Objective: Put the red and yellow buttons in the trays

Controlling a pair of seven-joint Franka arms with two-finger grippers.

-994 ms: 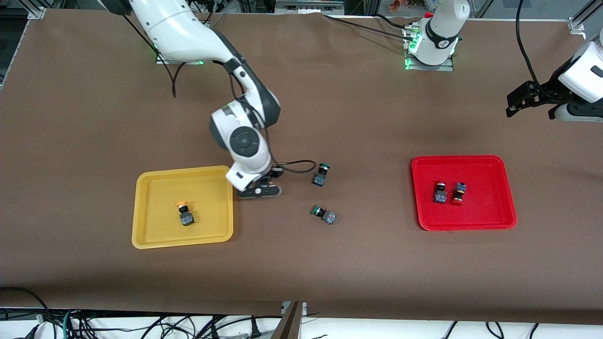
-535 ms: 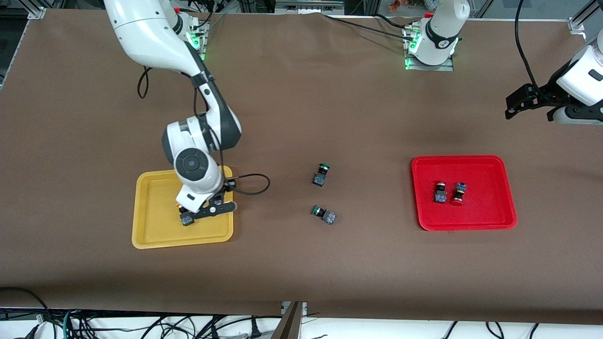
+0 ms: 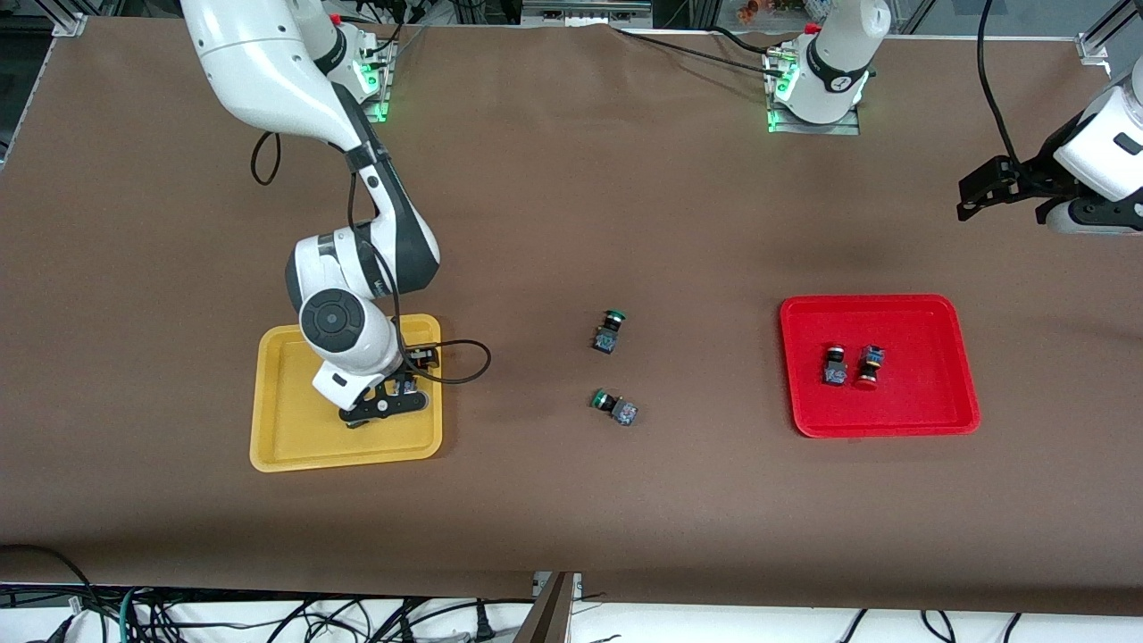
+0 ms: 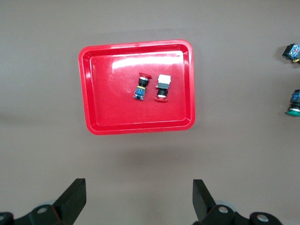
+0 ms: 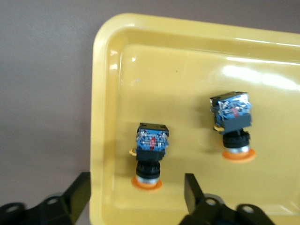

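Black fingers of the right gripper (image 5: pixel 136 197) stand apart over the yellow tray (image 3: pixel 277 446), gripping nothing; a yellow-capped button (image 5: pixel 150 152) lies in the tray just under the gap between them. The right wrist view shows a second yellow-capped button (image 5: pixel 233 124) beside the first, both lying on their sides, caps pointing the same way, well inside the rim. The front view shows neither clearly: the right gripper (image 3: pixel 382 404) and the wrist above it cover that part of the tray, toward the rim facing the table's middle.

The left gripper (image 3: pixel 978 192) waits in the air at the left arm's end of the table, its fingers wide apart and empty. The left wrist view looks straight down on the red tray (image 4: pixel 91 117), where two red-capped buttons (image 4: pixel 151 87) lie side by side near its middle, caps pointing opposite ways, with bare tray floor all round them. In the front view the same pair (image 3: pixel 851 366) looks small and dark.

Two green-capped buttons (image 3: pixel 611 368) lie on the brown table (image 3: pixel 571 509) between the trays, apart from each other, one nearer the front camera. The left wrist view cuts them at its edge. Wide bare table surrounds both trays.
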